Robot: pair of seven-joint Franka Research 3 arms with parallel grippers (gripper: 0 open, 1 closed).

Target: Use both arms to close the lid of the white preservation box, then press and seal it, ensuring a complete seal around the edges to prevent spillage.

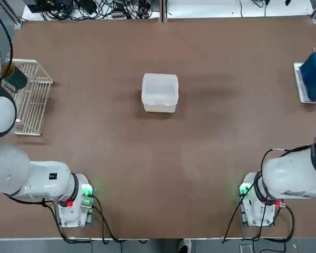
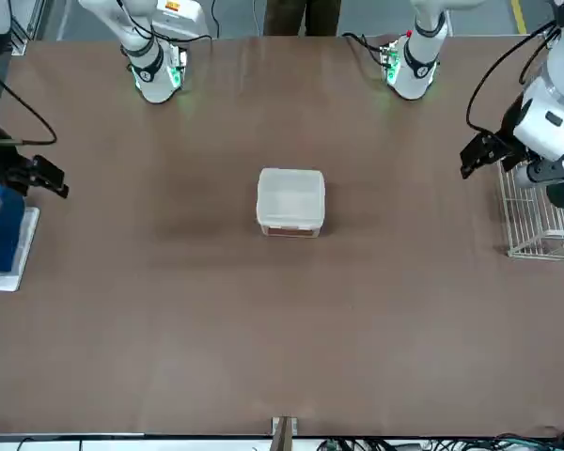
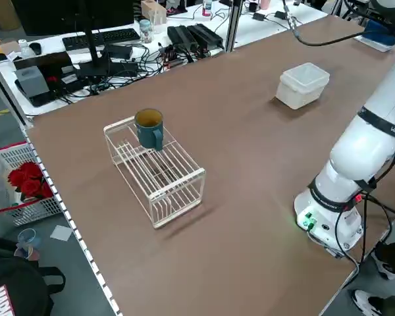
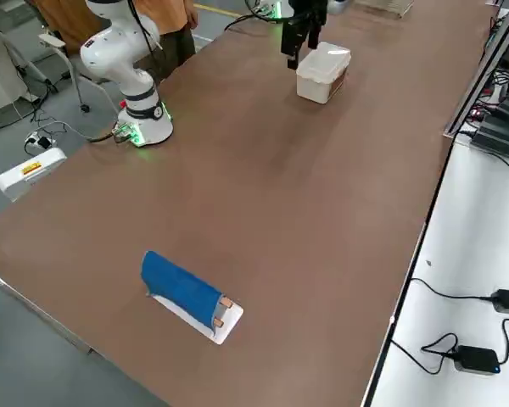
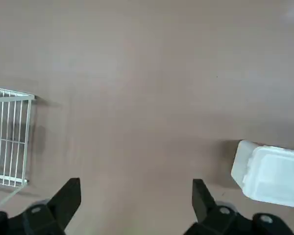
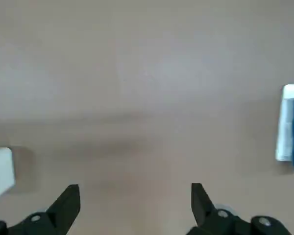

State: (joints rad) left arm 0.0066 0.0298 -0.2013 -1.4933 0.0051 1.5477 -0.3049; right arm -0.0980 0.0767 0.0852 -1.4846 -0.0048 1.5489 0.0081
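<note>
The white preservation box (image 1: 159, 93) stands alone near the middle of the brown table, also seen at box (image 2: 290, 201) and box (image 3: 303, 84). Its lid (image 1: 160, 88) lies flat on top of it. My left gripper (image 2: 481, 153) hangs far out at my left, beside the wire rack, open with nothing in it; its wrist view shows the spread left gripper (image 5: 135, 200) and the box (image 5: 271, 174) well off to one side. My right gripper (image 2: 45, 177) hangs far out at my right over a blue object, open and empty, seen as right gripper (image 6: 134, 203) with only the box's edge (image 6: 1, 172) in sight.
A white wire rack (image 1: 30, 97) with a teal mug (image 3: 149, 127) on it stands at the table's left edge. A blue object on a white tray (image 1: 308, 81) lies at the right edge. Bare brown table (image 1: 158, 174) surrounds the box on all sides.
</note>
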